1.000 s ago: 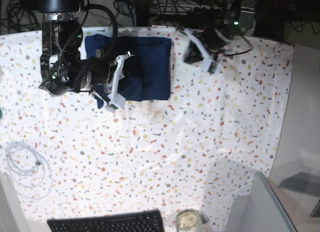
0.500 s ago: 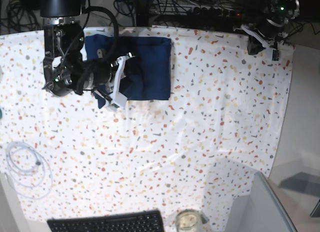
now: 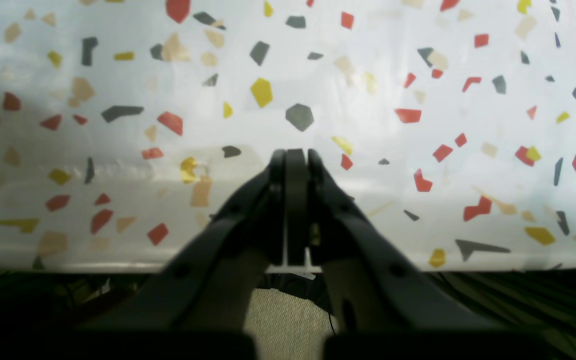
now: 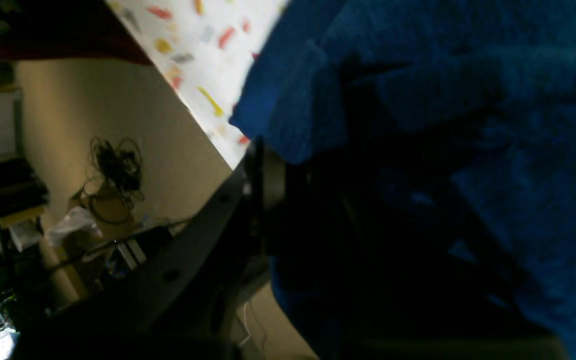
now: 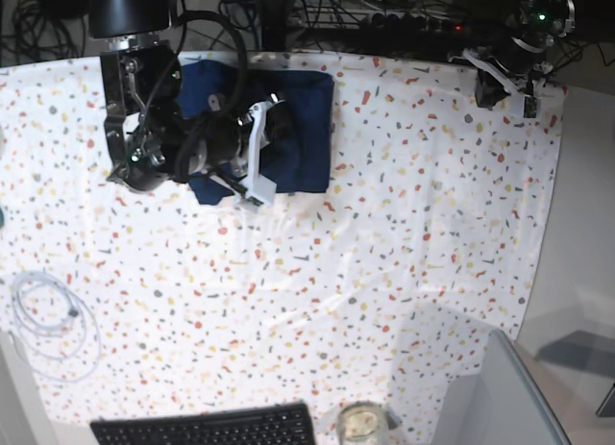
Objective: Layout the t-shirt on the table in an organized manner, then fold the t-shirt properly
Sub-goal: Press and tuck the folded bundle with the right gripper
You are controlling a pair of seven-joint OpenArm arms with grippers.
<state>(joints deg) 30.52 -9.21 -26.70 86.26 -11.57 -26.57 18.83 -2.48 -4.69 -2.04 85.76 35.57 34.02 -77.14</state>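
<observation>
The navy t-shirt (image 5: 300, 128) lies folded into a rough rectangle at the back of the table (image 5: 384, 253), left of centre. My right gripper (image 5: 255, 164) is over the t-shirt's middle, shut on the cloth. In the right wrist view, blue t-shirt (image 4: 468, 125) fabric drapes over the right gripper (image 4: 288, 175) and hides one finger. My left gripper (image 5: 504, 78) hovers at the table's back right corner, shut and empty. In the left wrist view the left gripper (image 3: 295, 152) has its jaws pressed together above the speckled table (image 3: 418, 75) near its edge.
A coiled white cable (image 5: 53, 320) lies at the front left. A black keyboard (image 5: 207, 428) and a glass jar (image 5: 363, 423) sit at the front edge. A grey panel (image 5: 500, 387) overlaps the front right corner. Cables and gear crowd behind the table's back edge.
My right arm has shifted right, dragging the t-shirt's left part with it. My left arm swung from the back centre to the back right corner and now holds still.
</observation>
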